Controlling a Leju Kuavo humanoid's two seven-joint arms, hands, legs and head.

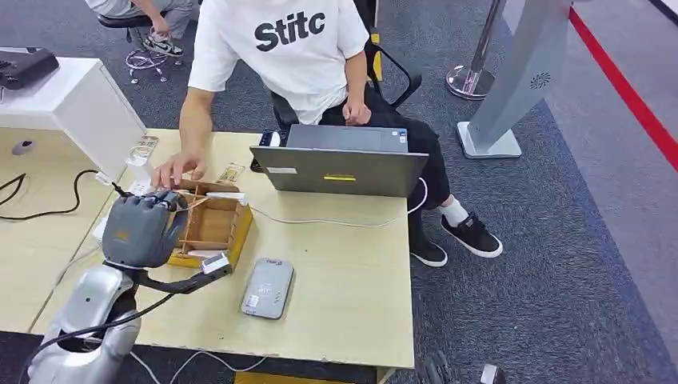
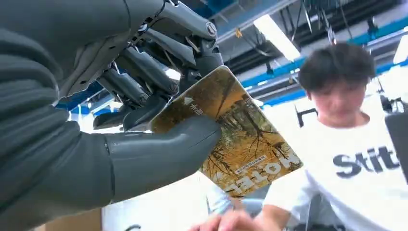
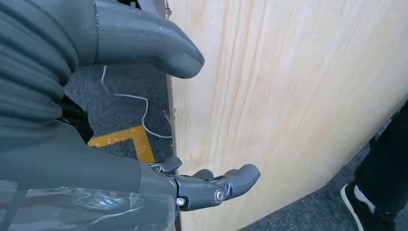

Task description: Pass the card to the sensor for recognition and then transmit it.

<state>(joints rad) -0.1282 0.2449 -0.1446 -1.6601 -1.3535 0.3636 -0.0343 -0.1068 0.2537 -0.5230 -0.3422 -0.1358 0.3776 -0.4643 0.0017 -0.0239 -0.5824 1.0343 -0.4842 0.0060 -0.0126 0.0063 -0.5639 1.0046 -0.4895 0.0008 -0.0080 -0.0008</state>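
Glossy yellow-brown plastic: the card (image 2: 240, 139), a printed hotel key card, is sitting pinched in the left hand (image 1: 142, 228), thumb (image 2: 159, 154) pressing one face and dark fingers (image 2: 149, 72) backing the other near one corner. Most of the card is sticking out free beyond the grip. Judging by look, it is light, thin and stiff with a slick face, so a pinch this close to the corner is likely to let it swivel or slide; a hold nearer the middle of the short edge would be steadier.

In the head view the left hand is hovering over the wooden tray (image 1: 209, 228) at about 9 o'clock on the worktop (image 1: 352, 280). The grey sensor (image 1: 268, 288) is lying flat at roughly 5 o'clock from the hand, near but apart. Open worktop is showing around the sensor toward the front edge.

Crowding: the tray's walls directly below, a person's hand (image 1: 177, 170) at 12 o'clock from the robot's hand, a laptop (image 1: 340, 164) at 2 o'clock, thin cables trailing across.

The right hand (image 3: 144, 120) is hanging beside the worktop's edge, fingers parted, apparently holding nothing, though part of the palm is hidden.
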